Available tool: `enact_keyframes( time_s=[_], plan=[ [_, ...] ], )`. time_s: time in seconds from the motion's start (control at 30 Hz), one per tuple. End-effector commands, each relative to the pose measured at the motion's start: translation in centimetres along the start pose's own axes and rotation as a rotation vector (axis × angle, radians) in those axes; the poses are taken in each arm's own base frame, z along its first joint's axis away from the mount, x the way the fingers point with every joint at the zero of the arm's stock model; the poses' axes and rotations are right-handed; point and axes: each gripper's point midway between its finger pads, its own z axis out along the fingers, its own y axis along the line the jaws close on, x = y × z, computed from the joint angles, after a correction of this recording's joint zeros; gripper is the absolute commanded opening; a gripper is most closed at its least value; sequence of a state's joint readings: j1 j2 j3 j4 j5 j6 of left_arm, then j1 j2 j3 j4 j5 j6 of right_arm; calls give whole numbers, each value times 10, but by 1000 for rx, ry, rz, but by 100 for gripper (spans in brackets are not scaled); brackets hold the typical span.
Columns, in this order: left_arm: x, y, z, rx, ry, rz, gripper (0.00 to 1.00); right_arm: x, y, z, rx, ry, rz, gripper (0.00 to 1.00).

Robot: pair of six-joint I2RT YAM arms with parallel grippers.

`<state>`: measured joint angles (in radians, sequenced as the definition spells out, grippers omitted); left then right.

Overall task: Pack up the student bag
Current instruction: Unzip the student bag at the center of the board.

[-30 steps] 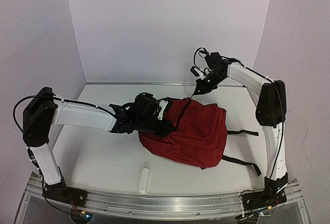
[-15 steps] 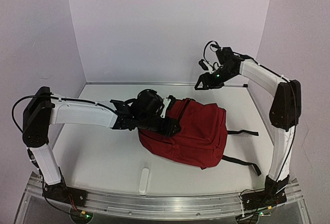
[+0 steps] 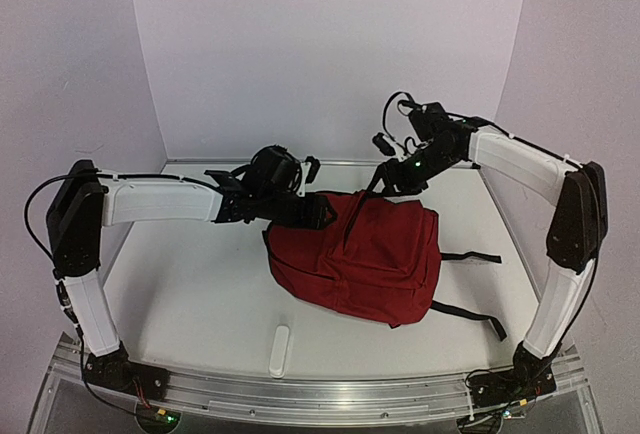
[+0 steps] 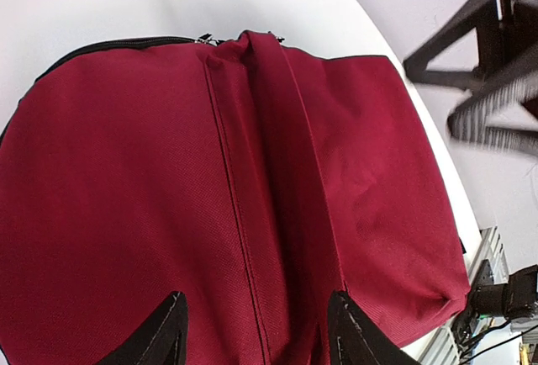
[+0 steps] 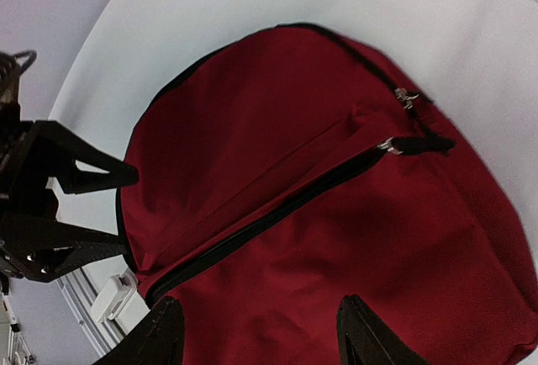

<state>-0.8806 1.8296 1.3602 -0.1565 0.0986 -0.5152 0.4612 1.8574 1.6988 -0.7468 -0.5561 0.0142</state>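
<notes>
Overhead: student bag (image 3: 360, 254) lying flat on table (image 3: 180, 294), centre-right; left gripper (image 3: 315, 212) by its far-left corner, right gripper (image 3: 385, 176) above its far edge.
Left wrist: jaws apart, nothing between, over red fabric.
Right wrist: jaws likewise parted, empty, above black zipper (image 5: 252, 224).

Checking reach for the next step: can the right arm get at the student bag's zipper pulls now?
Probably yes: the right gripper hovers above the student bag with jaws open, the zipper pulls lie exposed, and nothing sits between.
</notes>
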Motion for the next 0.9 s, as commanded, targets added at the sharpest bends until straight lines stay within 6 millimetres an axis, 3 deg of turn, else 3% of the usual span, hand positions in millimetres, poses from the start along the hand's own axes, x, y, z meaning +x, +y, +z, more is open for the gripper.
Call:
enact_keyframes(
  time_s=[0.0, 0.13, 0.33, 0.47, 0.63, 0.87],
  plan=[
    [-10, -9, 0, 52, -18, -16, 56, 17, 10, 24, 16, 61, 15, 60],
    [-8, -11, 6, 60, 0, -10, 57, 31, 5, 45, 70, 113, 18, 57],
    [-4, -15, 11, 68, 19, 16, 57, 38, 2, 58, 113, 140, 10, 59],
    [-1, -24, 10, 92, 25, 36, 62, 51, 7, 59, 97, 170, -5, 62],
    [1, -36, 13, 105, 30, 79, 67, 71, -3, 59, 145, 208, -26, 62],
    [0, -17, 33, -11, 56, 65, 61, 85, -9, 51, 186, 226, -46, 61]
  ],
)
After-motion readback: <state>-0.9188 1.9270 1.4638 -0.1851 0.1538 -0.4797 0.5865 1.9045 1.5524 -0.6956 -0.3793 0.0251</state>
